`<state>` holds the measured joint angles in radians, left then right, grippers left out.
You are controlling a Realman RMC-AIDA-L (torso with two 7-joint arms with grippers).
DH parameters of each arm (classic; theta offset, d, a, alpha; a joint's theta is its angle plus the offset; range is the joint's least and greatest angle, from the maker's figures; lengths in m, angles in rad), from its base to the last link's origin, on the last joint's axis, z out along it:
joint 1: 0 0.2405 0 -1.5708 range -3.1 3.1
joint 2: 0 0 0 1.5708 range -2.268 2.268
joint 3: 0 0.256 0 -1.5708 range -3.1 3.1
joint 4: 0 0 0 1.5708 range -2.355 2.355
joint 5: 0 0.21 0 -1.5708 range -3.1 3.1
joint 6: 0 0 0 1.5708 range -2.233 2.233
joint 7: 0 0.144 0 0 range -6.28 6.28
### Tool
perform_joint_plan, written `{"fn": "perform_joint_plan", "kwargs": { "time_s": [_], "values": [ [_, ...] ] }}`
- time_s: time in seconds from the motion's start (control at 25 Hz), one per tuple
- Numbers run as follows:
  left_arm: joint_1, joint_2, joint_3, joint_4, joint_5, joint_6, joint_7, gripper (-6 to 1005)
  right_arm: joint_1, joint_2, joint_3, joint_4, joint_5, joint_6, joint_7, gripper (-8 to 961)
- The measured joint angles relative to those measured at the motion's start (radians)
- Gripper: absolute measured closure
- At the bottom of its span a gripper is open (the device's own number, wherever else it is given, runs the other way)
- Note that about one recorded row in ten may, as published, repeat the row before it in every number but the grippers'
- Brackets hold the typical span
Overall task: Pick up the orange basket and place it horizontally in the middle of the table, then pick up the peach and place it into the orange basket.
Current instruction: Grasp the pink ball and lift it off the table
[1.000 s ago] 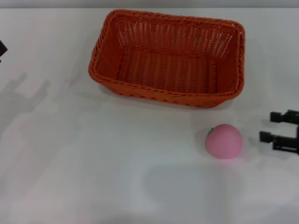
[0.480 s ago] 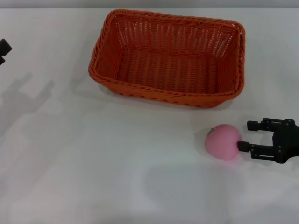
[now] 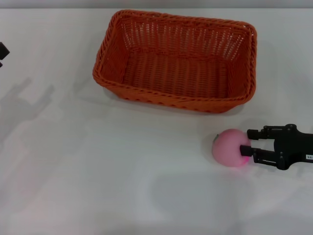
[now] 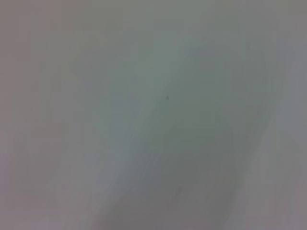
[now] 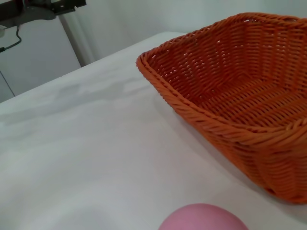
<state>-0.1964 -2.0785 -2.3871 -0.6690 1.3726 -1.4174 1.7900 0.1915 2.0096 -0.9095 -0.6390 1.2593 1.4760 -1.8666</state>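
The orange basket (image 3: 176, 61) lies lengthwise across the back middle of the white table (image 3: 98, 161), and nothing shows inside it. In front of its right end sits the pink peach (image 3: 230, 148). My right gripper (image 3: 248, 142) reaches in low from the right and is open. Its fingertips (image 3: 245, 151) press against the peach's right side without spanning its widest part. In the right wrist view the peach (image 5: 204, 219) is very close, with the basket (image 5: 240, 96) behind it. Only a sliver of my left gripper (image 3: 2, 52) shows at the far left edge.
The left wrist view shows only bare tabletop (image 4: 153, 115). Bare white surface lies to the left of and in front of the basket. In the right wrist view, white furniture (image 5: 38, 48) stands beyond the table's far edge.
My right gripper has moved left from the table's right edge up to the peach, which has been nudged slightly to the left. The basket has not moved.
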Motion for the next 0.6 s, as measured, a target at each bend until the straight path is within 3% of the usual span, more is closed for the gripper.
{"fn": "perform_joint_plan", "kwargs": {
  "time_s": [0.08, 0.6],
  "values": [
    [0.000, 0.000, 0.000, 0.000, 0.000, 0.000, 0.000, 238, 0.003, 0.000, 0.000, 0.003, 0.000, -0.001, 0.000, 260],
    [-0.001, 0.002, -0.001, 0.000, 0.000, 0.000, 0.000, 238, 0.006, -0.003, 0.001, -0.005, -0.002, 0.068, -0.025, 719]
  ]
}}
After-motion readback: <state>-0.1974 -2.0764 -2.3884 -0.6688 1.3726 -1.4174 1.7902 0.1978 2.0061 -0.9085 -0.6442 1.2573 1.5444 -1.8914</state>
